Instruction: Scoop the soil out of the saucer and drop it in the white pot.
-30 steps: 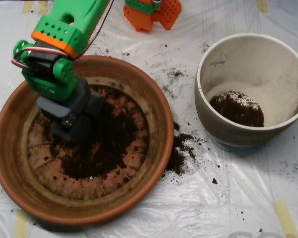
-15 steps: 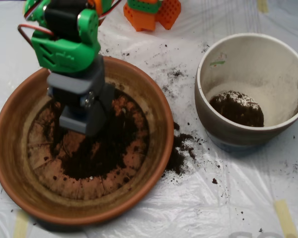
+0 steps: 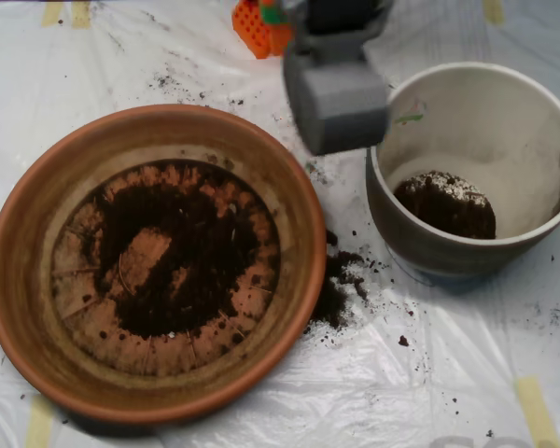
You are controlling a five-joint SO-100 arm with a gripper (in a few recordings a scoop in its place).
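The terracotta saucer (image 3: pixel 37 215) lies at the left, with dark soil (image 3: pixel 205 252) spread over its ridged base and a bare patch in the middle. The white pot (image 3: pixel 392 215) stands at the right with a clump of soil (image 3: pixel 445 203) on its floor. My grey scoop (image 3: pixel 336 93) hangs high above the table between the two, just left of the pot's rim. Its halves look closed together, and its shell hides whatever it carries.
Spilled soil (image 3: pixel 336 285) lies on the white plastic sheet (image 3: pixel 429 373) between saucer and pot, with fine crumbs scattered near the saucer's top rim. An orange part (image 3: pixel 257 28) sits at the top edge.
The scoop has lifted out of the saucer and swung right and up to the pot's left rim. A bare patch shows in the soil where it dug.
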